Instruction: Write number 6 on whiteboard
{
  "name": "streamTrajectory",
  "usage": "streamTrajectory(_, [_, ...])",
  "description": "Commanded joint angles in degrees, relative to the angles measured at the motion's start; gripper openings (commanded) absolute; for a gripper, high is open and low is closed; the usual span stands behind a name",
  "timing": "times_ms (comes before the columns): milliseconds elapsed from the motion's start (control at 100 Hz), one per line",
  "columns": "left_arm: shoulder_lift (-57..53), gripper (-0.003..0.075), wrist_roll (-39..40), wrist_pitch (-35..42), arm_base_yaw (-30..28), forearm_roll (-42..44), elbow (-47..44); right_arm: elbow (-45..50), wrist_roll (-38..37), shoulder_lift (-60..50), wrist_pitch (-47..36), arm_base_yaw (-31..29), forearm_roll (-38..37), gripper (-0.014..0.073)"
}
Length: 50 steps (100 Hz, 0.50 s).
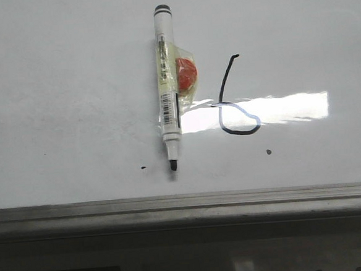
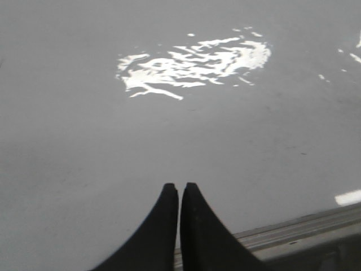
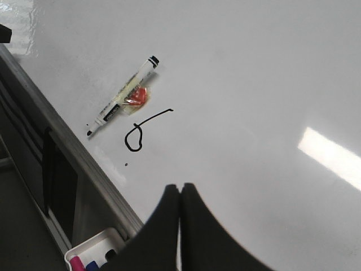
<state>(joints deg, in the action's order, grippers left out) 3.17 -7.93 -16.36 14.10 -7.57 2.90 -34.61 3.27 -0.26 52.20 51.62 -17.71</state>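
The whiteboard (image 1: 61,106) fills the front view, its grey rail (image 1: 185,203) along the lower edge. A black number 6 (image 1: 233,107) is drawn on it, also seen in the right wrist view (image 3: 141,130). Just left of the 6 lies an uncapped white marker (image 1: 166,87) with tape and a red-orange piece (image 1: 186,73) stuck to its side, tip toward the rail. My left gripper (image 2: 179,186) is shut with nothing in it, over bare board near the rail. My right gripper (image 3: 180,187) is shut and empty, away from the 6 and the marker (image 3: 121,101).
Two small black dots (image 1: 268,151) mark the board below the 6 and the marker. A white tray (image 3: 90,251) holding coloured markers sits below the rail in the right wrist view. Bright light glare (image 2: 192,65) lies on the board.
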Motion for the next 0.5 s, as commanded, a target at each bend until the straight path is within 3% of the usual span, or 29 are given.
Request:
streamTrajectory(0, [-2.7, -0.0020, 7.9, 5.6, -1.3, 4.2, -1.0, -1.1, 0.2, 1.6, -4.0, -0.4, -1.5, -0.0064])
streamTrajectory(170, [-5.1, -0.0020, 22.2, 3.2, -1.5, 14.0, -4.3, -1.1, 0.2, 1.6, -4.0, -0.4, -1.5, -0.0064])
streamTrajectory(490, [-5.1, -0.0020, 22.4, -0.1, -1.5, 13.4, -4.3, -1.1, 0.2, 1.6, -4.0, -0.4, -1.5, -0.0064])
